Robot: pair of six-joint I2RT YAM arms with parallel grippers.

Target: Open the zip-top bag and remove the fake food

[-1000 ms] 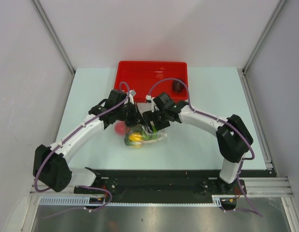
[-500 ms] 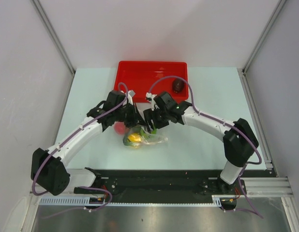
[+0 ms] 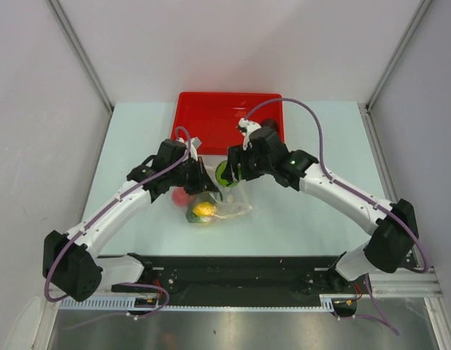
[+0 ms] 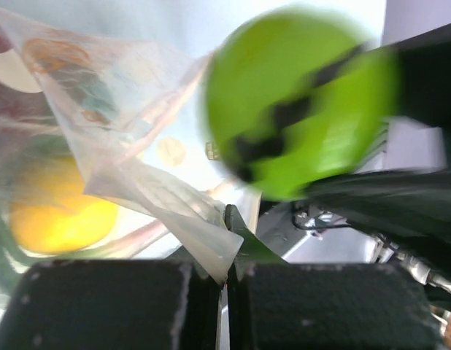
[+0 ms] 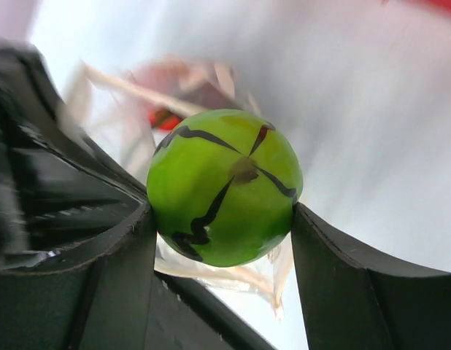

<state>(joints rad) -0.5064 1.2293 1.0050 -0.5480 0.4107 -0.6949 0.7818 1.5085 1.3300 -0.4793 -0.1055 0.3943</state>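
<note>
Right end effector (image 3: 227, 173) has drawn back from the bag mouth since a second ago. Its arm has swung out to the right, and it now sits at the near rim of the red tray (image 3: 211, 115).

It is clamped on the green ball (image 5: 224, 186), one finger on each side. The ball is clear of the bag and off the desk (image 3: 138, 131).

Left end effector (image 4: 225, 288) is clenched on a corner of the zip-top bag (image 3: 233, 205), holding that edge up.

The bag lies crumpled on the desk between the two arms, on the near side of the tray.

Yellow ball (image 3: 203, 209) is inside the bag, seen through the plastic.

Red ball (image 3: 180, 195) shows at the bag's left edge beside the left arm. Whether it is inside the plastic or out, the view is too poor to tell.
</note>
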